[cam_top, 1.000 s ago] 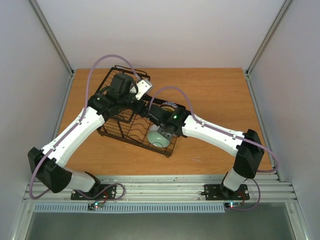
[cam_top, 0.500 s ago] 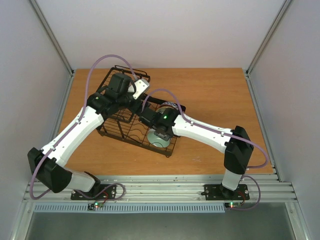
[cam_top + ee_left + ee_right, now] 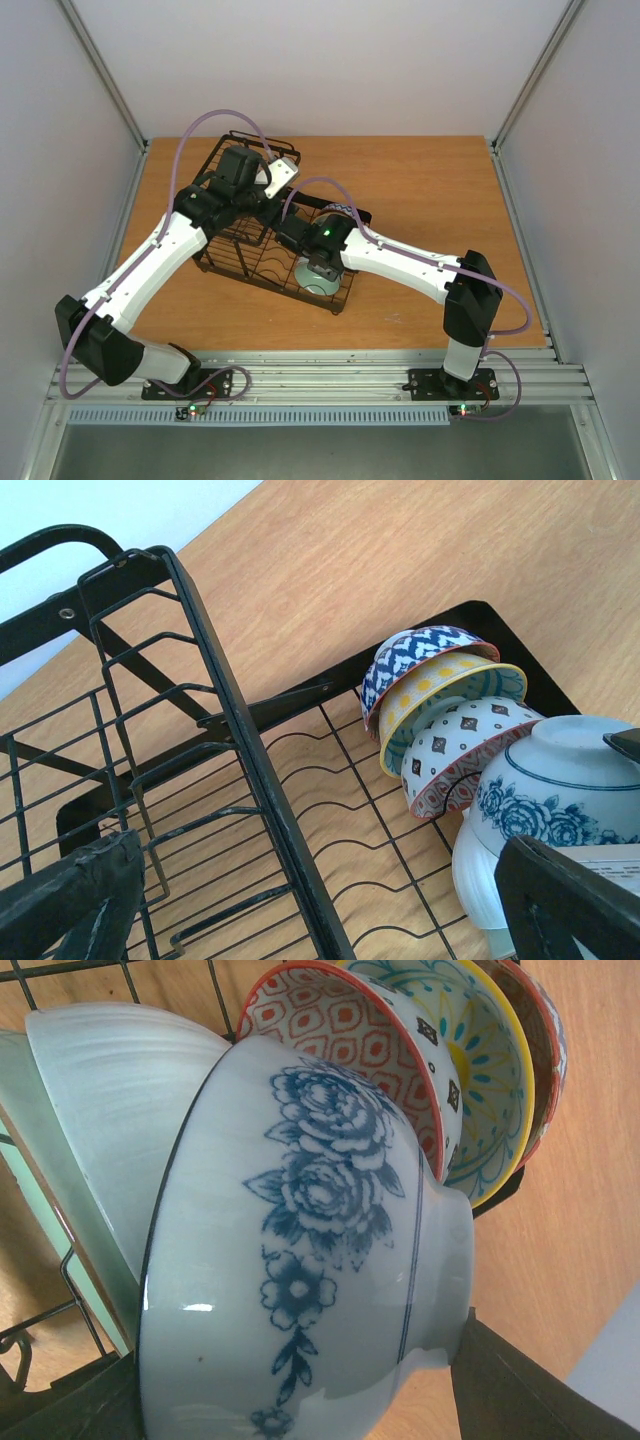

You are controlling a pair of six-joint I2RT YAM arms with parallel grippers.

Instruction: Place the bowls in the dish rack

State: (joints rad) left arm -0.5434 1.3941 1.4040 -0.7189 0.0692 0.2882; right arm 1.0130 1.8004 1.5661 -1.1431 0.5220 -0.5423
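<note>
Wooden worktop point(image 3: 430, 200) between pale walls point(image 3: 300, 60) carries the black wire dish rack point(image 3: 250, 270). Three bowls stand on edge in a row at its end: blue-patterned bowl point(image 3: 420, 652), yellow-centred bowl point(image 3: 445, 692), red-and-white bowl point(image 3: 455, 755). Right tool point(image 3: 290, 1405) grips a blue-flowered bowl point(image 3: 300, 1260) inside the rack, against the red-and-white one, with a pale bowl point(image 3: 100, 1100) on its other side. Left tool point(image 3: 320, 900) hangs wide open and empty above the rack's basket end.
</note>
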